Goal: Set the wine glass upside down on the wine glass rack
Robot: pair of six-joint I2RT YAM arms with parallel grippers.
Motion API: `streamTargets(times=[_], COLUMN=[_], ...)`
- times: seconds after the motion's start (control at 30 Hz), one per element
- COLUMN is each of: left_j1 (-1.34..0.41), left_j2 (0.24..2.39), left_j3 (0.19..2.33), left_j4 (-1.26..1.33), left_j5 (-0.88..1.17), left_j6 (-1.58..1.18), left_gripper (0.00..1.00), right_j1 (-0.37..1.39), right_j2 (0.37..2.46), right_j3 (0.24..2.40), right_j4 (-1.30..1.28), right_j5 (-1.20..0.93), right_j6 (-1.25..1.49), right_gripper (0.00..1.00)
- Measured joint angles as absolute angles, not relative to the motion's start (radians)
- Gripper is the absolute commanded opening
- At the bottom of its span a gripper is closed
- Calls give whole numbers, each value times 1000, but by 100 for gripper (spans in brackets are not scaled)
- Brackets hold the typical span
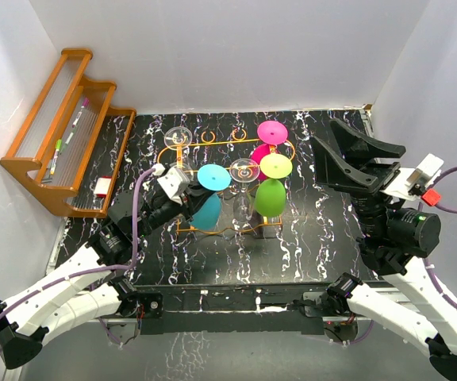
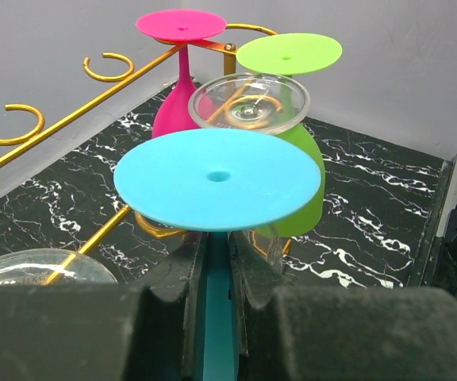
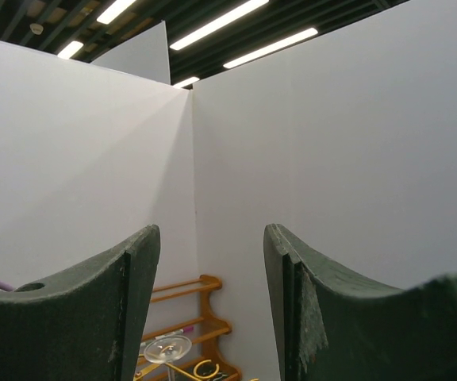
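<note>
Black marbled table (image 1: 324,238) seen from above, with a stepped wooden shelf (image 1: 62,135) at its far left edge and the gold wire rack (image 2: 94,105) standing near the middle. The right gripper (image 3: 213,302) is raised well apart from the rack and points at the white wall, its fingers partly open with nothing between them. It takes no visible part in this step. The left gripper (image 2: 216,262) reaches to the near left side of the rack with its fingers drawn narrow around the stem of the blue glass (image 2: 216,178). That glass is already inverted, its round foot uppermost and roughly level, its bowl hanging below beside the rack's near edge. A gold ring of the rack shows just under the foot, close to the stem. The foot hides whether the stem sits fully inside a slot, and whether the foot rests on the wire. A pink glass (image 2: 181,24), a green glass (image 2: 289,53) and a clear glass (image 2: 248,101) hang upside down farther along the rack, and a second clear glass (image 1: 178,136) sits at its far left corner. Judged progress: pick-up, inversion and carry to the rack appear done. What is left is to seat the foot on the wire, if it is not seated, then open the fingers and draw the arm clear.
</note>
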State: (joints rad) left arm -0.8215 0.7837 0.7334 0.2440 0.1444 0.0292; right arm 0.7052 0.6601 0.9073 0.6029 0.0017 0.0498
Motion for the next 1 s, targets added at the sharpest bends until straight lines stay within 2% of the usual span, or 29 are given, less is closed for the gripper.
streamTargets(times=[0.4,0.73,1.0], left_j1=[-822,-820,-820], left_j2=[782,788,820], left_j3=[705,684,672], left_j4=[283,310,363], left_j5=[96,62,42], left_j6=[2,-38,-57], left_gripper=[0,0,0], right_j1=[705,705,705], right_j2=[661,661,694], right_j3=[907,934,993], right_j4=[582,445,303], right_j5=[2,-2,-139], right_j6=[44,-24,-112], right_gripper=[58,59,61])
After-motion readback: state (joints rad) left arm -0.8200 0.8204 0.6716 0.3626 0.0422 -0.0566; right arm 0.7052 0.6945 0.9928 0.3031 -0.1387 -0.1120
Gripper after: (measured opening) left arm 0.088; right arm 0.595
